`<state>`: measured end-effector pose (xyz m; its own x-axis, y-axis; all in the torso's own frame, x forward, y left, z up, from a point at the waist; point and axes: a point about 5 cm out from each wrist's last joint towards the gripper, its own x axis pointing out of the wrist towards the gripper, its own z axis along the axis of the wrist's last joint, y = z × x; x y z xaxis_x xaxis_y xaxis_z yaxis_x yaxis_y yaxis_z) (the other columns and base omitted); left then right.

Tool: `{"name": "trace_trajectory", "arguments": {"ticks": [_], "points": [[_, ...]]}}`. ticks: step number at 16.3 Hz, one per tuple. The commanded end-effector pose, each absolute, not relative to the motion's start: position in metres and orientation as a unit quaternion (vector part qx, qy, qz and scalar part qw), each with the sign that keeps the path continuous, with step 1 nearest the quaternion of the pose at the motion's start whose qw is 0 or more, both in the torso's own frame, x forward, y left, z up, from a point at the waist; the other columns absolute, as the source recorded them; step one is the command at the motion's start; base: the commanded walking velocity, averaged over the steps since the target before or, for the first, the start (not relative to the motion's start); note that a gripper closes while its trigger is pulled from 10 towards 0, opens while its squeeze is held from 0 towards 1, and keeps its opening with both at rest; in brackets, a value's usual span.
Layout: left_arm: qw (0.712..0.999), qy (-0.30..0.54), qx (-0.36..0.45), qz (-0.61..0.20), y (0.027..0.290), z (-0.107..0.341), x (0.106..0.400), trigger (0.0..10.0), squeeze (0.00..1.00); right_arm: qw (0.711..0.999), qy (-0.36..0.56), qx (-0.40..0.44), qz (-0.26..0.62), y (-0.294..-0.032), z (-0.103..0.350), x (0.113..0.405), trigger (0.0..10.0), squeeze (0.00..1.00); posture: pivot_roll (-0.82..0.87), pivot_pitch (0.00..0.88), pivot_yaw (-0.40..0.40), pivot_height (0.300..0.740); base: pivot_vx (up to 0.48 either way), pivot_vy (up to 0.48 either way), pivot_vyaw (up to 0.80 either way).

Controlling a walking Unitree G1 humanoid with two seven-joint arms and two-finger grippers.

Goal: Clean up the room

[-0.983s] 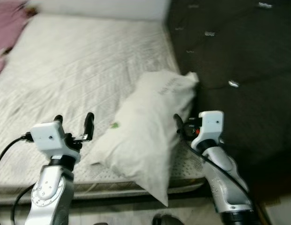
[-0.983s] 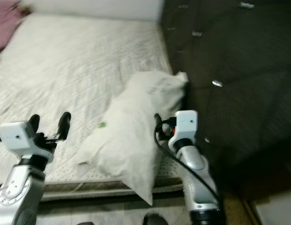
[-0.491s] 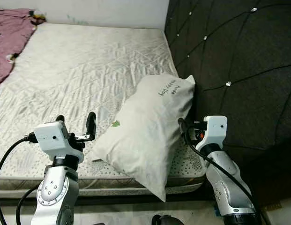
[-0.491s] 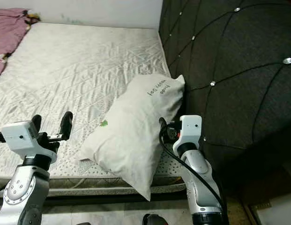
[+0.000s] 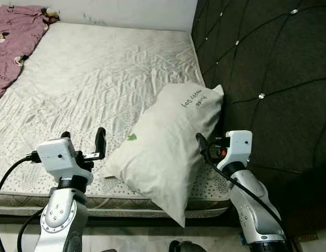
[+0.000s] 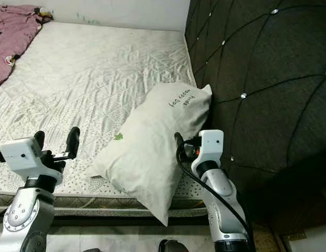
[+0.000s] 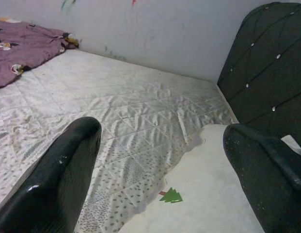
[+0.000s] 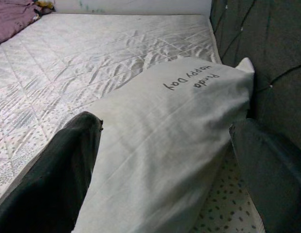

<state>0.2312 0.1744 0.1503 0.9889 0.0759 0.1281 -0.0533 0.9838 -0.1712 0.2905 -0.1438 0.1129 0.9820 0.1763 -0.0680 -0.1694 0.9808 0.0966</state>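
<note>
While its two glossy black fingers stood spread wide with nothing between them, the left gripper hovered over the near edge of the mattress, just beside the lower left flank of the pillow. The right gripper was likewise spread wide and empty, one finger on each side of the pillow's upper end in the right wrist view, though whether either finger touched the cloth could not be told. Soft and plump, the pillow was an off-white rectangle of smooth fabric, bearing dark lettering near its top and a small green tree print near its lower side. It lay slantwise on the mattress, its upper corner leaning against the headboard and its lowest corner hanging past the bed's near edge. Bare of sheets, the mattress showed a quilted diamond pattern and speckled patches toward the near side. Dark, tufted upholstery with shiny buttons covered the headboard. A crumpled mauve blanket lay at the far left corner, against a pale wall.
</note>
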Motion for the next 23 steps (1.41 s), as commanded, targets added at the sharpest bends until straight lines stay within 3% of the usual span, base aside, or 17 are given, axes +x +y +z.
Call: {"name": "trace_trajectory", "arguments": {"ticks": [1,13,23], "points": [[0.994,-0.062,-0.077,0.035,0.175,0.149,0.230,10.0,0.00,0.995,0.031,0.048,0.087,-0.146,0.115,0.290,10.0,0.00,0.07,0.148,-0.051,0.715,0.000,0.000,0.00],[0.994,-0.060,-0.079,0.041,0.176,0.149,0.230,10.0,0.00,0.994,0.033,0.047,0.096,-0.145,0.114,0.289,10.0,0.00,0.07,0.155,-0.054,0.605,0.000,0.000,0.00],[0.995,-0.055,-0.067,0.046,0.177,0.156,0.217,10.0,0.00,0.993,0.035,0.039,0.108,-0.144,0.113,0.290,10.0,0.00,0.07,0.167,-0.057,0.600,0.000,0.000,0.00]]}}
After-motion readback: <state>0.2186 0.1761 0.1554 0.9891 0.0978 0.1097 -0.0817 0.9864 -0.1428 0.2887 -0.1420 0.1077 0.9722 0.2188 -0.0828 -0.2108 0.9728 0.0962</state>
